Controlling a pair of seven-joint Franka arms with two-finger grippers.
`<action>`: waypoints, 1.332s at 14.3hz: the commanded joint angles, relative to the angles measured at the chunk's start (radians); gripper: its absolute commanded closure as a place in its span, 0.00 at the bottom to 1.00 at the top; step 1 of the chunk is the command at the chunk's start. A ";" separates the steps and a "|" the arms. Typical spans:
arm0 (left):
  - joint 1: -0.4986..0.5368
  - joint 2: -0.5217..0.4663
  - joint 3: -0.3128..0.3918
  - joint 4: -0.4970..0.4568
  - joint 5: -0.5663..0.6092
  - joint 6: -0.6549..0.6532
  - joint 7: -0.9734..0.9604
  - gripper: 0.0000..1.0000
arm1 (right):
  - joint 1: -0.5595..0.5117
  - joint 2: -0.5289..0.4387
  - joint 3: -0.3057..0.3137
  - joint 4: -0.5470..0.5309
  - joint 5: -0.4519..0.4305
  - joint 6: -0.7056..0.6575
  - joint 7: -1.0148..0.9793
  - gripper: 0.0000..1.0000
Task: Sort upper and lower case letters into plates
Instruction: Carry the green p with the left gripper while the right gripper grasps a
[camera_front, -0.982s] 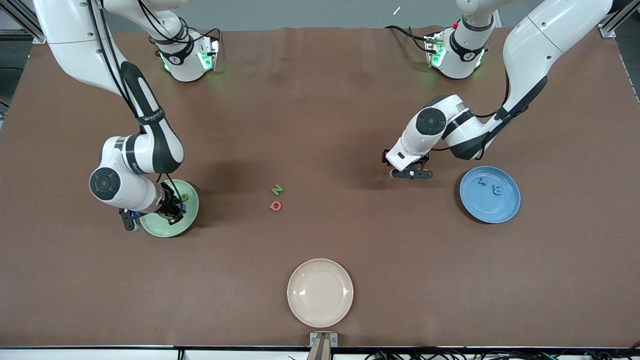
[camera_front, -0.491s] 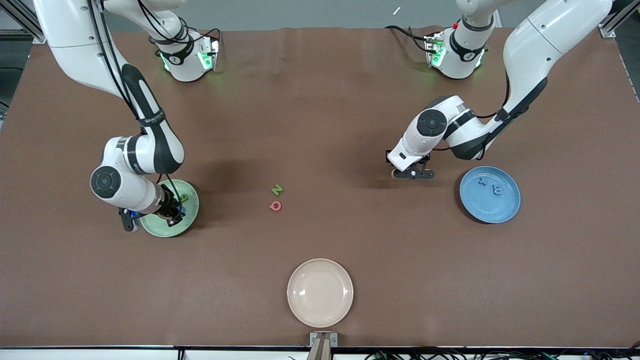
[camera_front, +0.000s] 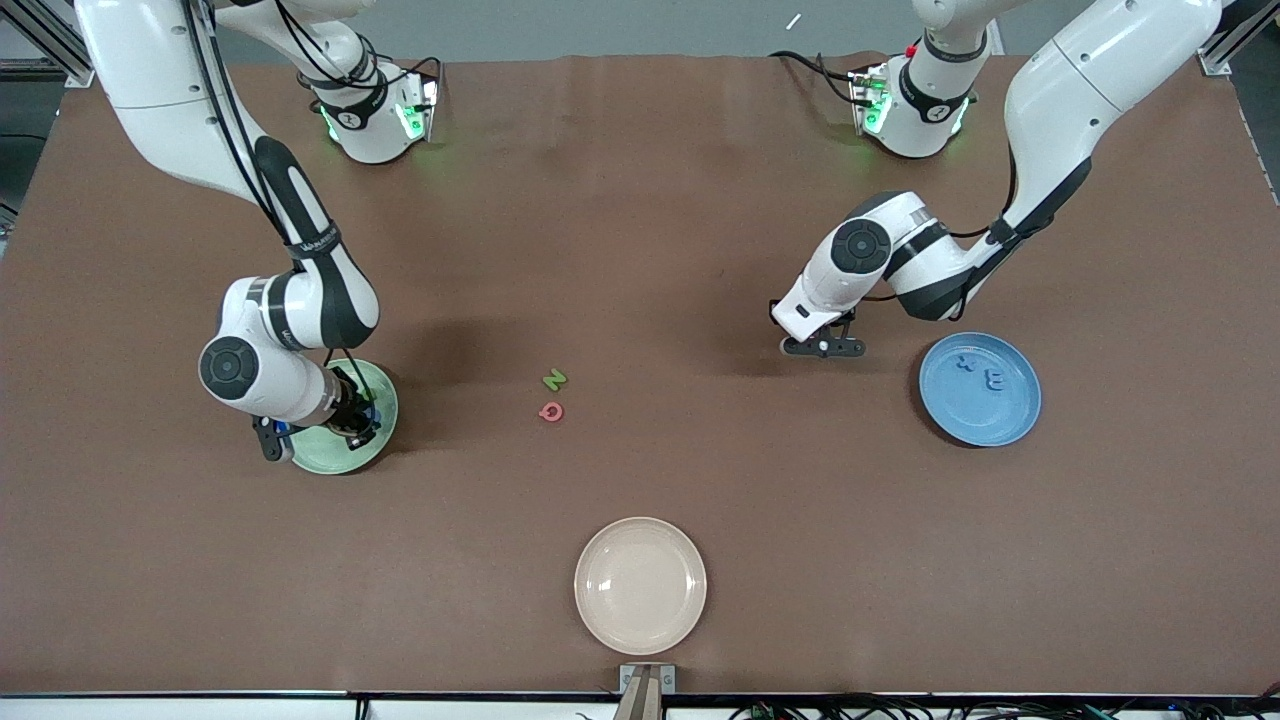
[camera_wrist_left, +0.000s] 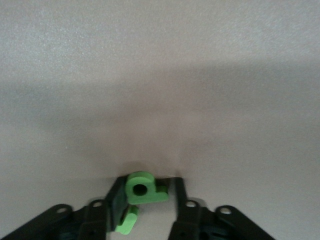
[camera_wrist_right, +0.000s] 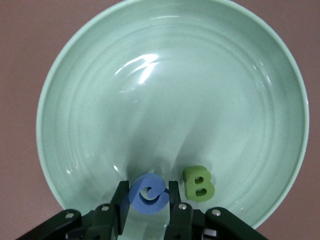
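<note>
Honestly, right gripper (camera_wrist_right: 149, 200), clamped on the blue letter (camera_wrist_right: 148, 193) over the pale green plate (camera_wrist_right: 100, 125), should just release beside the green B (camera_wrist_right: 199, 183), while left gripper (camera_wrist_left: 147, 200), pinching a green letter (camera_wrist_left: 142, 187) off the tabletop (camera_front: 640, 250), should lift straight up.

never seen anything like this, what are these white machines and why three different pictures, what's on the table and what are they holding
These are two white robot arms bolted along one edge of a brown table. Each ends in a two-fingered claw. The wide picture comes from a high camera facing them; the other two come from small cameras on each arm's wrist, looking down past its claw.

On the table lie a pale green plate, a blue plate holding two blue letters, an empty cream plate, and two loose letters between the arms, a green N and a red letter.

The right claw hangs over the green plate, pinching a blue letter beside a green B that lies in the plate. The left claw is low over bare table, closing around a green letter.
</note>
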 joint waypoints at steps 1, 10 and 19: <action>-0.005 0.015 0.007 0.003 0.024 0.003 -0.029 0.67 | -0.008 -0.010 0.007 -0.013 -0.009 -0.002 -0.006 0.25; 0.042 -0.032 0.001 0.081 0.017 -0.019 -0.023 0.75 | 0.042 -0.067 0.013 0.208 0.059 -0.401 0.045 0.01; 0.249 -0.045 -0.004 0.124 0.023 -0.025 0.234 0.75 | 0.257 0.040 0.008 0.220 0.111 -0.144 0.344 0.01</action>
